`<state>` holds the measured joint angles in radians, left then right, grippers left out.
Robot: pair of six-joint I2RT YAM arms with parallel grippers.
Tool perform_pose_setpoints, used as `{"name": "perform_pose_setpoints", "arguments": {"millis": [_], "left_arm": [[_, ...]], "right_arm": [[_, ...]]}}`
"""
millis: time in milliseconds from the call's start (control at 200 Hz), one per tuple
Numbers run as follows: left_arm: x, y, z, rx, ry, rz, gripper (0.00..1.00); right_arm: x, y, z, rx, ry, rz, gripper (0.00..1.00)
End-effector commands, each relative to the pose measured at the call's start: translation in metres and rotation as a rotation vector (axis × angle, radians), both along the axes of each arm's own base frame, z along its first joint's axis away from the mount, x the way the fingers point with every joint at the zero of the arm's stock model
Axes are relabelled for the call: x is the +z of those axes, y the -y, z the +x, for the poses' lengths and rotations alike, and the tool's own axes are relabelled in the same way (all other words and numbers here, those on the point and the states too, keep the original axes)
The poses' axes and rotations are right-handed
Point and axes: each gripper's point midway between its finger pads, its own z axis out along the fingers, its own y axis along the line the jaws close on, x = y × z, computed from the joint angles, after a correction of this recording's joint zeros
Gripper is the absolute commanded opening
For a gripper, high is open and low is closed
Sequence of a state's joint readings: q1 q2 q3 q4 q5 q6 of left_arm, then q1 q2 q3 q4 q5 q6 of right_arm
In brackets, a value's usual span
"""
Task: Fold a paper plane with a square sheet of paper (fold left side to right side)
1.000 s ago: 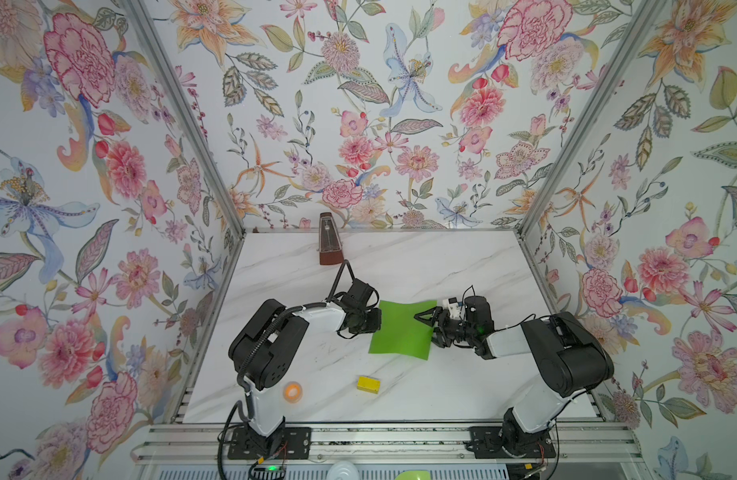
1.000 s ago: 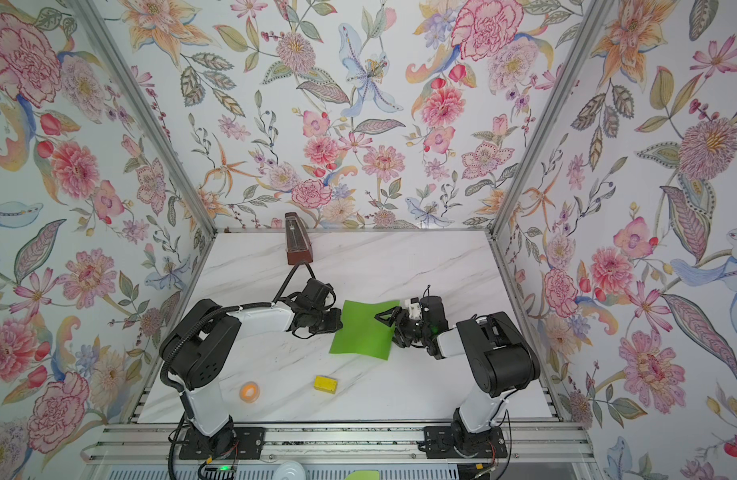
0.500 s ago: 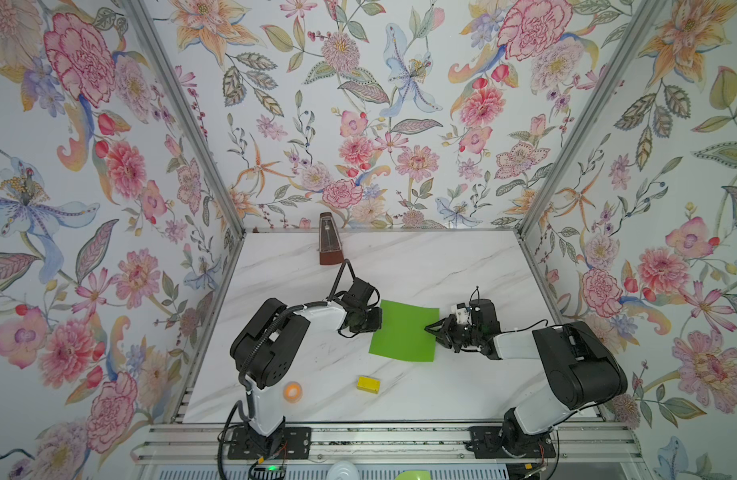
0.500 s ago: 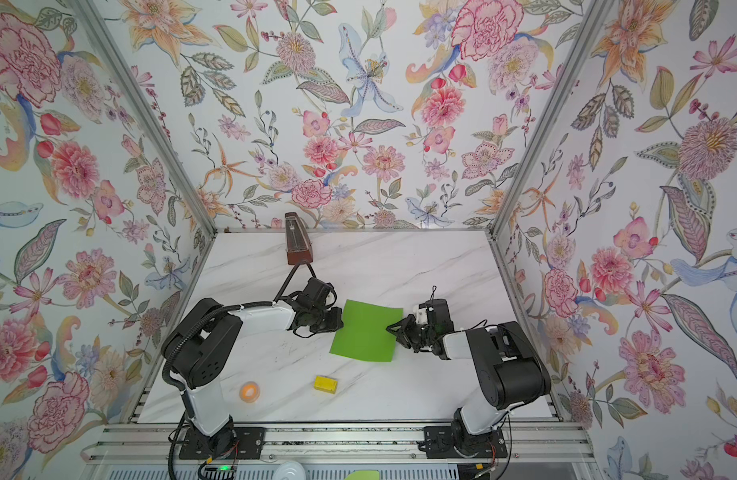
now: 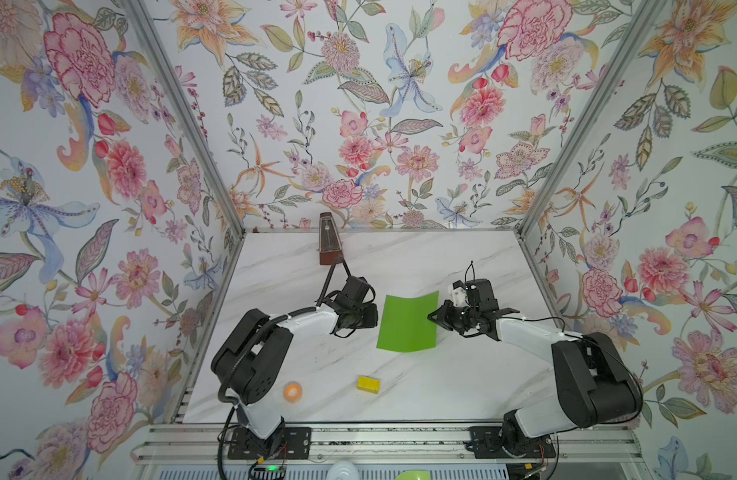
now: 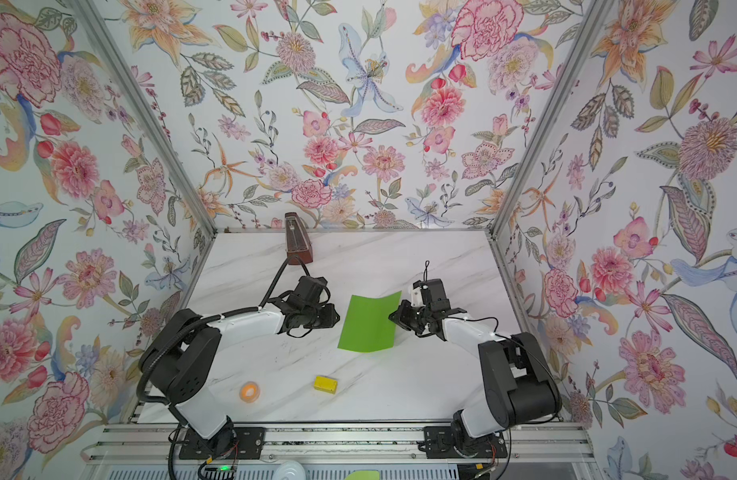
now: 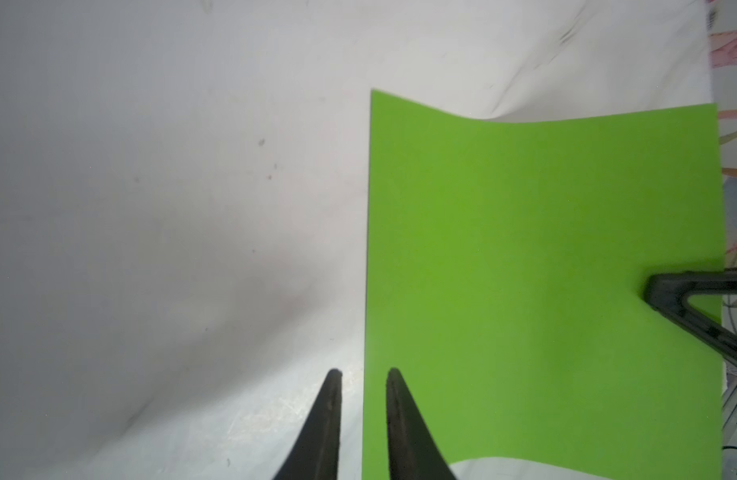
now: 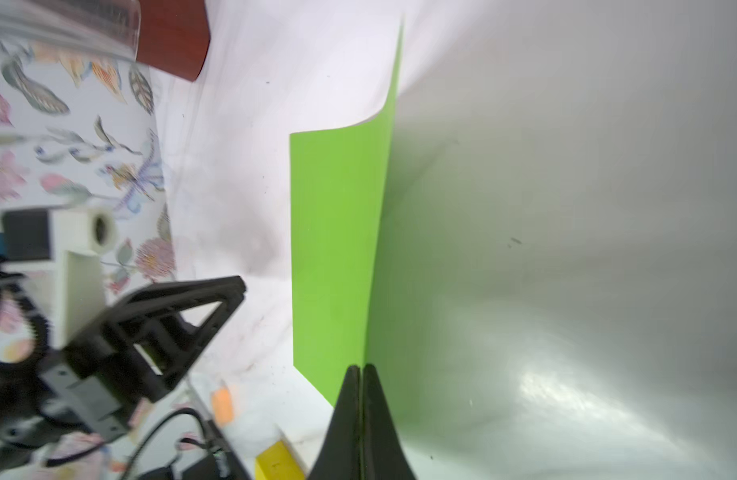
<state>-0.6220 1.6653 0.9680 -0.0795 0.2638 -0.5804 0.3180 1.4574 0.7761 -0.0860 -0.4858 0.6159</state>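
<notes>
Since the earlier frame, our right tool [image 5: 432,316] has clenched on the raised right edge of the square sheet of paper [image 5: 406,326]; left tool [image 7: 364,372] parted, released. We see no crease yet.

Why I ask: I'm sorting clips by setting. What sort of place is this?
Probably a robot test booth, not a home: a left arm and right arm bolted to a metal rail, and a marble-look table boxed in by floral panels on aluminium posts.

Square sheet of paper [image 5: 408,324] held up over marble table [image 5: 400,257], right gripper [image 5: 432,318] pinching its right edge, left gripper [image 5: 375,316] sitting beside its left edge.
</notes>
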Motion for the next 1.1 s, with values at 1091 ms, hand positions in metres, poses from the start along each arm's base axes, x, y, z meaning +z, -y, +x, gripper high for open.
{"name": "perform_pose_setpoints", "arguments": {"millis": [1091], "left_arm": [[0.325,-0.007,-0.1,-0.381,1.34,-0.63,0.65]], "right_arm": [[0.364,-0.017,-0.154,0.461,1.491,0.032,0.0]]}}
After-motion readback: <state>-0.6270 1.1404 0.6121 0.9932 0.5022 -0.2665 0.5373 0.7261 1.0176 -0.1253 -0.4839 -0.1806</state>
